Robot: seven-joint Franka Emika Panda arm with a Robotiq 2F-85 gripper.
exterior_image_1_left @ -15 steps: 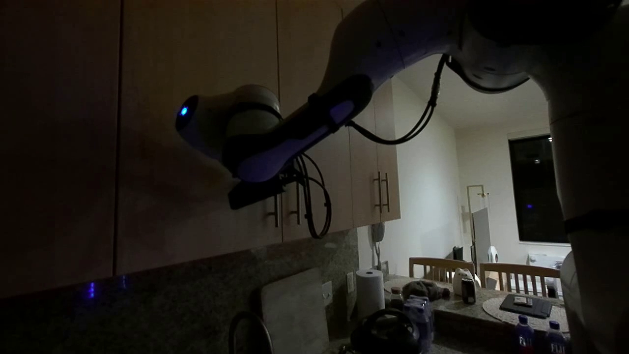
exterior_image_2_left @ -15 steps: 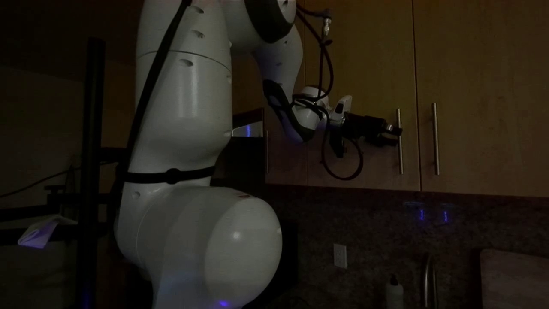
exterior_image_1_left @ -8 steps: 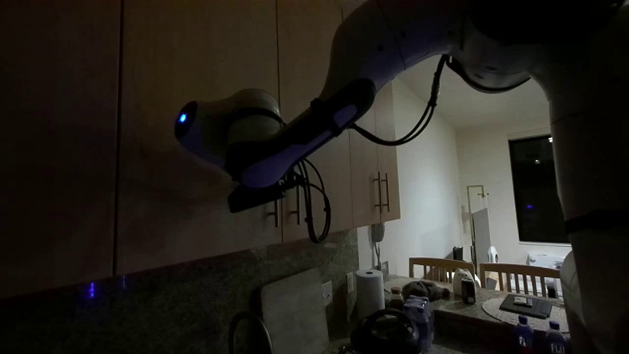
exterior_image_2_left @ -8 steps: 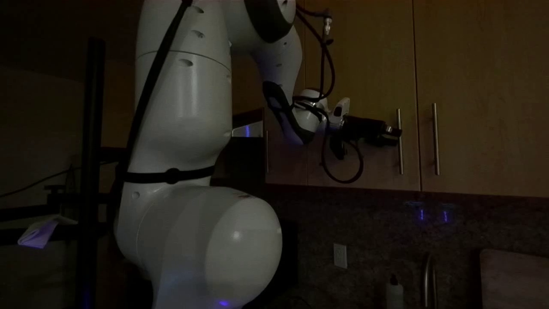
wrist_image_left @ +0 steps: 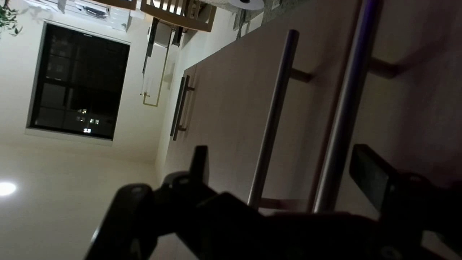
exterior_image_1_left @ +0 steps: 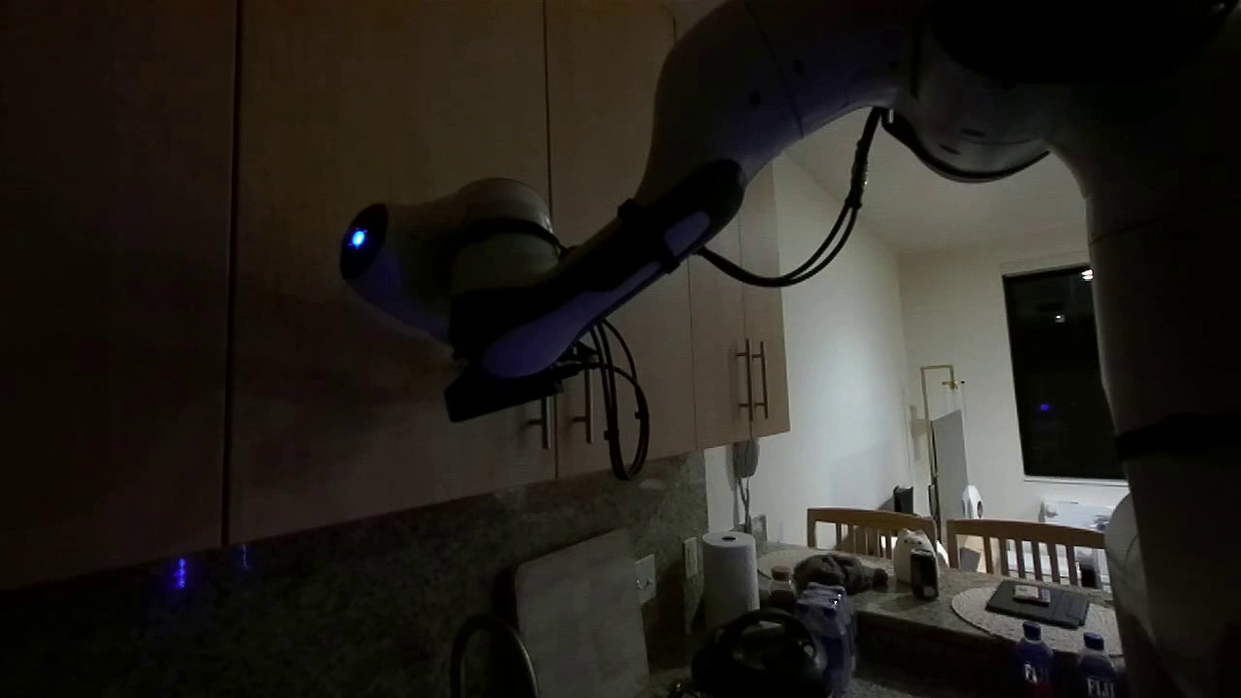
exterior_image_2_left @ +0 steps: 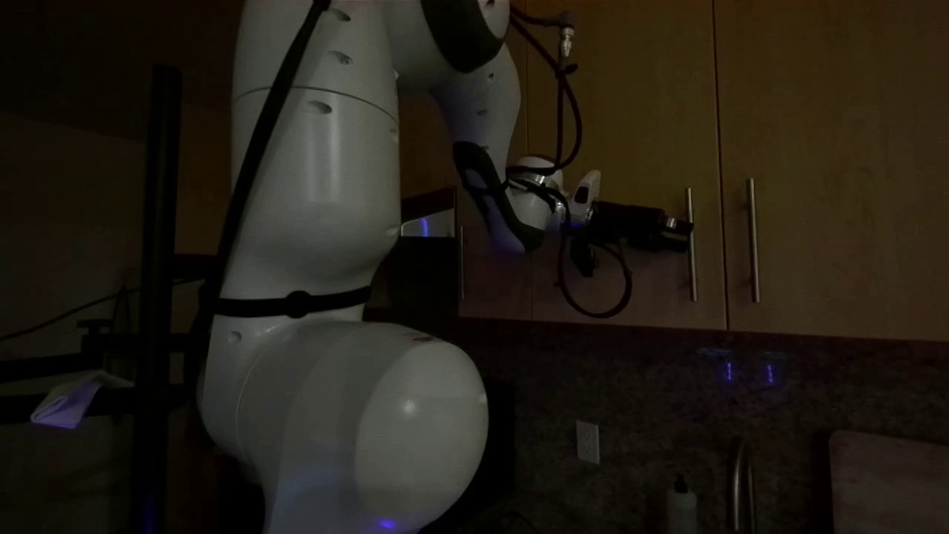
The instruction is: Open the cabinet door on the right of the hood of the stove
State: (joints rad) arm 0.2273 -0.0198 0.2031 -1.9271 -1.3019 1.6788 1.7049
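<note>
The cabinet door (exterior_image_2_left: pixel 645 96) is a flat beige-tan panel, closed and level with its neighbour. Its slim silver handle (exterior_image_2_left: pixel 692 274) runs vertically near the right edge. In an exterior view, my gripper (exterior_image_2_left: pixel 686 235) reaches it from the left, fingertips overlapping the bar. From the wrist, the gripper (wrist_image_left: pixel 280 162) is open, with the near handle (wrist_image_left: pixel 343 115) appearing between its fingers, closer to the right one; contact cannot be told. In another exterior view the arm covers the gripper, and the door (exterior_image_1_left: pixel 388 97) lies behind. The stove hood (exterior_image_2_left: pixel 437 224) shows partly behind the arm.
A neighbouring door's handle (wrist_image_left: pixel 274 119) runs parallel, also within the span of the fingers in the wrist view. Further along are paired handles (exterior_image_1_left: pixel 751 378). Below stand a faucet (exterior_image_2_left: pixel 741 482), a bottle (exterior_image_2_left: pixel 682 512), a board (exterior_image_1_left: pixel 582 611) and a paper roll (exterior_image_1_left: pixel 729 572).
The wrist and forearm have sunk slightly, but the gripper has hardly moved. Fingertips remain at the handle; the door has not moved.
</note>
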